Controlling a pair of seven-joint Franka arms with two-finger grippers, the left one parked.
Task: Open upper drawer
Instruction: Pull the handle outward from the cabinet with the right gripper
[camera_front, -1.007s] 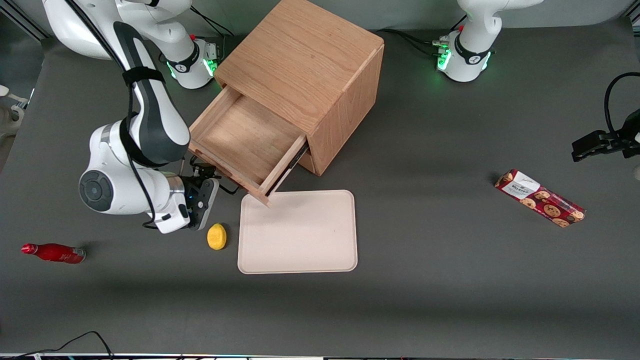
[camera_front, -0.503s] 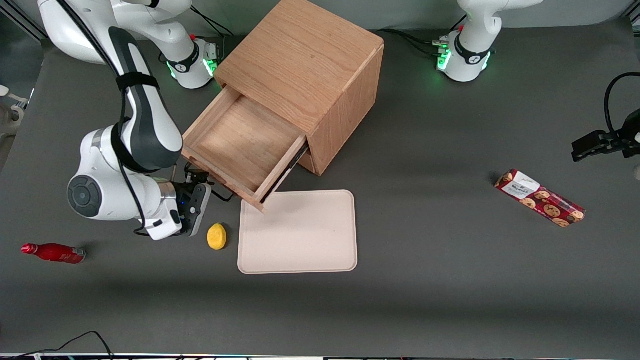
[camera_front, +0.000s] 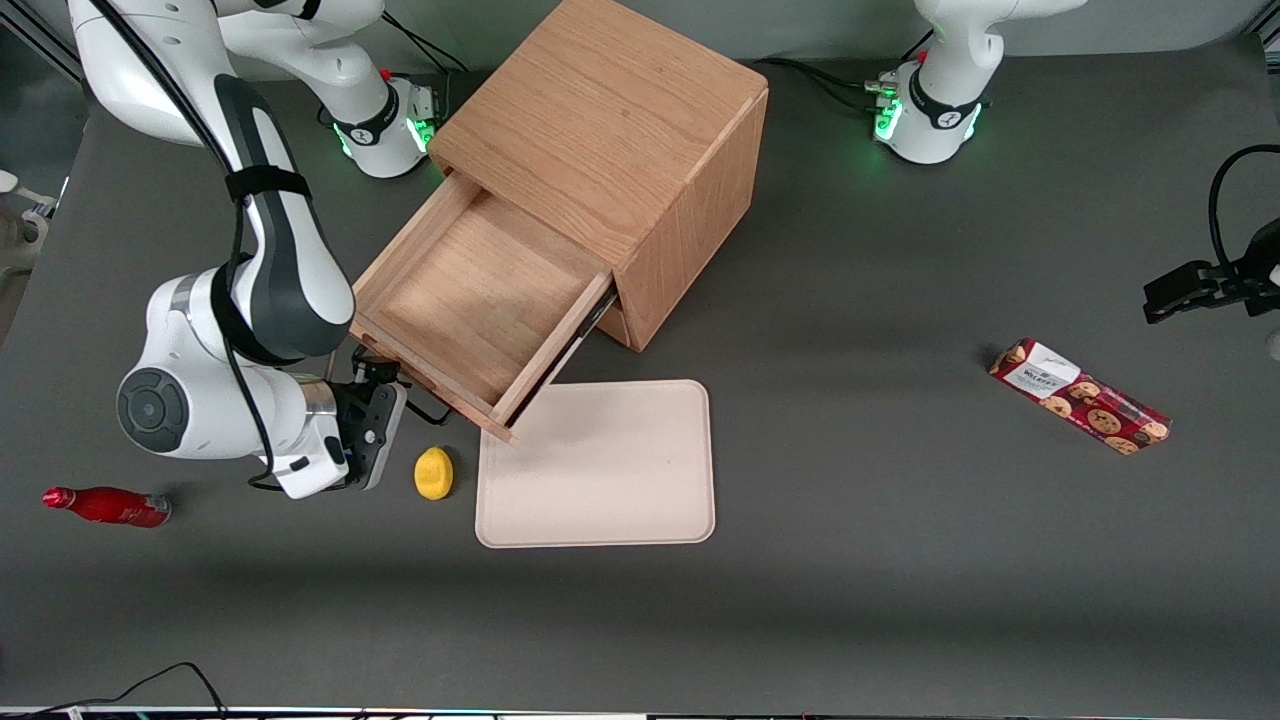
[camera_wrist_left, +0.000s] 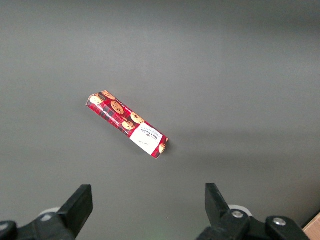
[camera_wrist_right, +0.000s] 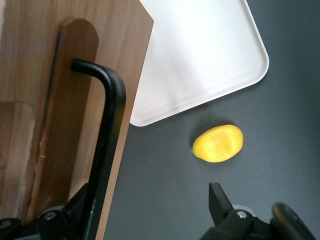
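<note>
The upper drawer (camera_front: 470, 300) of the oak cabinet (camera_front: 610, 110) stands pulled well out, its shallow wooden tray bare. Its thin black bar handle (camera_wrist_right: 107, 130) runs along the drawer front (camera_wrist_right: 60, 115); in the front view only a short piece of the handle (camera_front: 428, 412) shows. My right gripper (camera_front: 372, 378) is at the drawer front, at the end nearer the working arm's base. In the right wrist view the gripper (camera_wrist_right: 147, 202) is open, with the handle between the jaws, close against one finger (camera_wrist_right: 75, 202). The lower drawer is hidden under the upper one.
A yellow lemon (camera_front: 433, 472) lies on the table beside my gripper and shows in the right wrist view (camera_wrist_right: 218, 143). A white tray (camera_front: 596, 464) lies in front of the drawer. A red bottle (camera_front: 105, 505) lies toward the working arm's end, a cookie pack (camera_front: 1080, 396) toward the parked arm's.
The drawer has slid farther out of the cabinet, toward the front camera and the working arm's end. My gripper and wrist have moved the same way with the handle.
</note>
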